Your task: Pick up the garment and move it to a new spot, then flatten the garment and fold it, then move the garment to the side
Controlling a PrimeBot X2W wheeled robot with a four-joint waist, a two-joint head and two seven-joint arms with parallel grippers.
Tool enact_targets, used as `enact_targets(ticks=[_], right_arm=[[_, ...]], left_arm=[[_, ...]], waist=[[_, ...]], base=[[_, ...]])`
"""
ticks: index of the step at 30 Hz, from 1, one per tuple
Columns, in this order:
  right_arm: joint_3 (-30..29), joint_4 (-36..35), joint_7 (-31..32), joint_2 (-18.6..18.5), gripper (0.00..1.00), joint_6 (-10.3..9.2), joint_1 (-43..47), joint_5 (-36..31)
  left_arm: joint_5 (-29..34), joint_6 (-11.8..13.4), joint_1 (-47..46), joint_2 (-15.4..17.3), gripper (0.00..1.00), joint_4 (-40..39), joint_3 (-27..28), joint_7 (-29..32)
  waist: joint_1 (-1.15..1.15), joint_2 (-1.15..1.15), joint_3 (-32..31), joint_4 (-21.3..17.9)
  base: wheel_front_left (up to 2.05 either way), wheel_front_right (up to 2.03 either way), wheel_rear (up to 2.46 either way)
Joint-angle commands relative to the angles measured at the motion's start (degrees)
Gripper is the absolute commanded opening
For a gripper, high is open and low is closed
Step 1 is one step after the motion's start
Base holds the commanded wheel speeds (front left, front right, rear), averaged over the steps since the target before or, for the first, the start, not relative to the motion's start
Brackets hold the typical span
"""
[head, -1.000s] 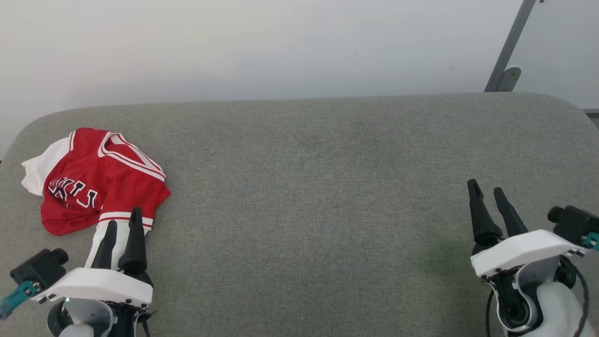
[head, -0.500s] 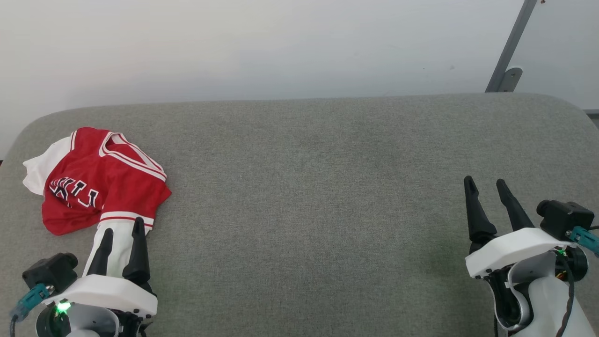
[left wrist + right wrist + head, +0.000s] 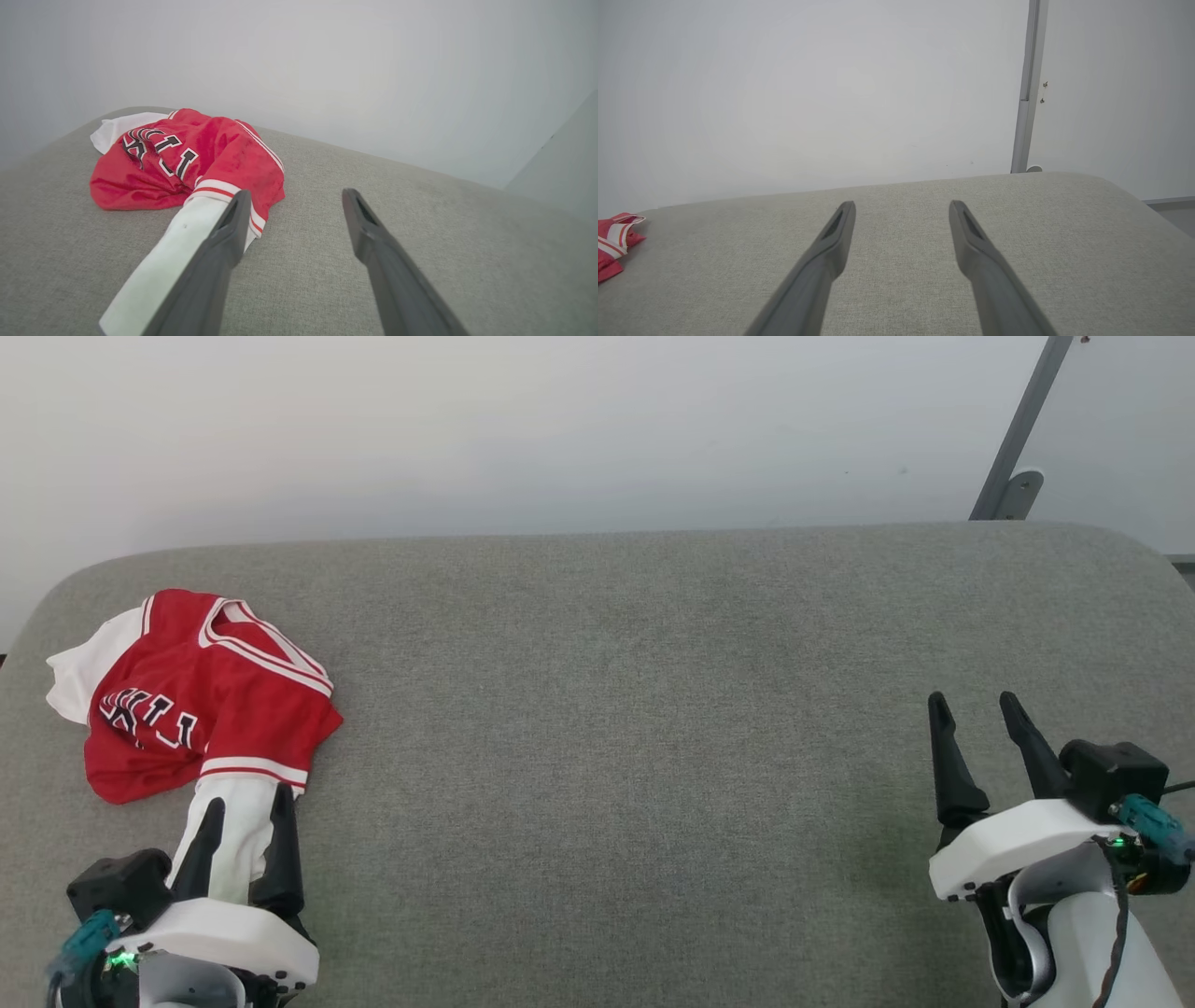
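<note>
The garment (image 3: 205, 700) lies bunched at the far left of the grey padded surface (image 3: 635, 709): red with black lettering, a striped V-neck, and a white sleeve stretched toward me. My left gripper (image 3: 249, 798) is open just above the near end of that sleeve, its fingers on either side of the sleeve's right edge and holding nothing. In the left wrist view the garment (image 3: 205, 149) sits ahead and left of the open left gripper (image 3: 295, 193). My right gripper (image 3: 973, 700) is open and empty at the far right. The right wrist view has the right gripper (image 3: 902, 204) open, with a bit of the garment (image 3: 612, 242) at its left edge.
The padded surface has rounded corners and ends at a white wall (image 3: 560, 429) behind. A grey metal post (image 3: 1013, 448) rises at the back right. Wide bare fabric lies between the two grippers.
My left gripper has drawn back toward the near edge, off the red trim and along the white sleeve. The right gripper has shifted slightly and its wrist has turned. The garment has not moved.
</note>
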Motion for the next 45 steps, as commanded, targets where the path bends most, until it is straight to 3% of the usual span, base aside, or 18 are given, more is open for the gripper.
enact_targets(ticks=[1,27,37,45], right_arm=[[-0.15,-0.29,-0.77,0.19,1.00,-0.02,0.11,-2.14],[-3.69,-1.62,-3.88,2.20,1.00,-0.02,0.48,-11.33],[-1.75,-1.00,-4.98,2.33,1.00,-0.02,1.19,-15.57],[6.08,1.14,-5.92,2.37,1.00,-0.03,0.18,-16.32]], left_arm=[[2.12,-0.41,-0.16,0.57,1.00,-0.16,0.09,-0.69],[13.07,-2.49,-1.08,-0.40,1.00,1.77,1.64,-3.85],[16.17,-2.64,-0.06,-2.56,1.00,1.67,4.40,-4.97],[19.97,-2.13,3.24,-4.78,1.00,0.61,9.09,-5.85]], waist=[[0.00,0.00,0.04,0.01],[0.00,0.00,1.12,2.07],[0.00,0.00,1.42,12.02],[0.00,0.00,1.80,21.89]], base=[[0.00,0.00,0.00],[0.00,0.00,0.00],[0.00,0.00,0.00],[0.00,0.00,0.00]])
